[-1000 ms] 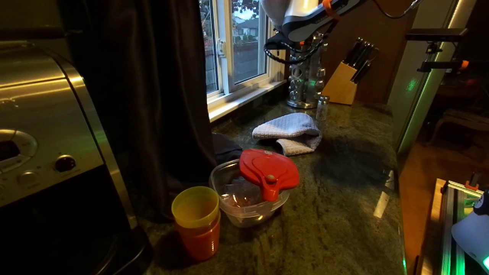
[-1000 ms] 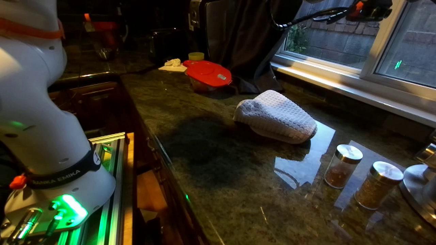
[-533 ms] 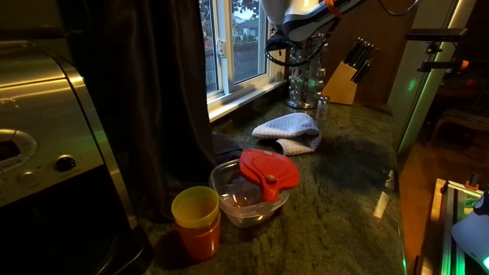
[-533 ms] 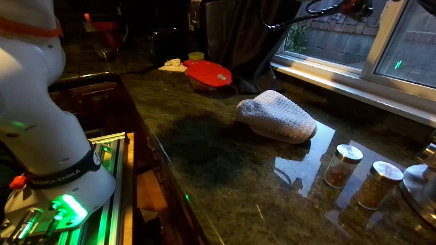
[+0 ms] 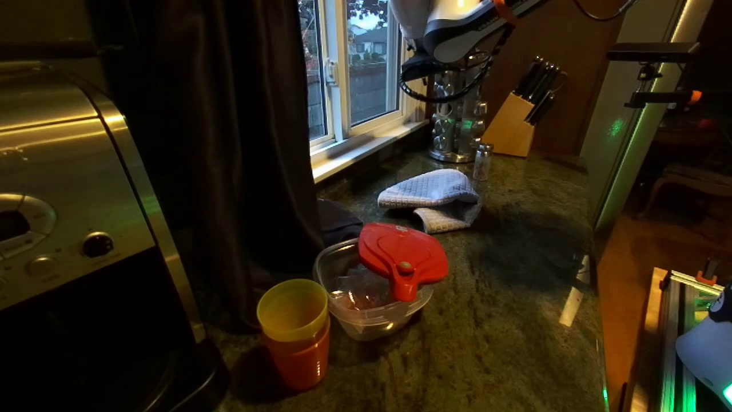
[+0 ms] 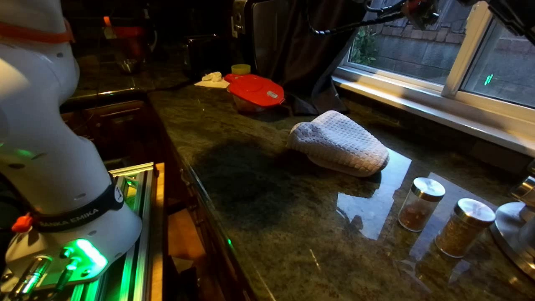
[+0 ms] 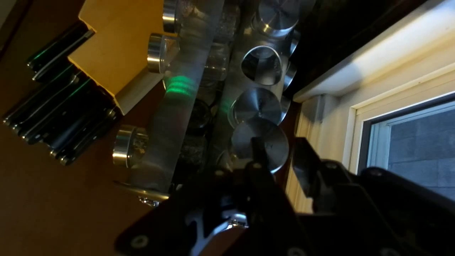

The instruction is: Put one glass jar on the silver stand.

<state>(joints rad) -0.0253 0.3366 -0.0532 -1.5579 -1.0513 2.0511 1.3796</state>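
The silver stand (image 7: 160, 142) fills the middle of the wrist view, with several silver-capped jars in its holes. It also shows in both exterior views, upright by the window (image 5: 457, 129) in one and cut off at the right edge in the other, where its round base (image 6: 516, 236) is seen. My gripper (image 7: 280, 146) is at the stand, jaws apart and nothing held between them. One finger crosses in front of a glass jar's cap (image 7: 243, 135); whether it touches cannot be told. That cap overlaps another jar's cap (image 7: 261, 105). Two loose jars with spice, one nearer the towel (image 6: 418, 209) and one by the base (image 6: 462, 230), stand on the counter.
A wooden knife block (image 5: 509, 126) stands beside the stand, its dark handles (image 7: 60, 103) pointing outward. The window frame (image 7: 332, 117) is close on the opposite side. On the counter lie a folded towel (image 5: 429, 191), a clear bowl with a red lid (image 5: 400, 254) and stacked cups (image 5: 294, 332).
In an exterior view the arm's cable and dark wrist part have shifted left, and a black part has come in at the top right corner. The loose jars and towel have not moved.
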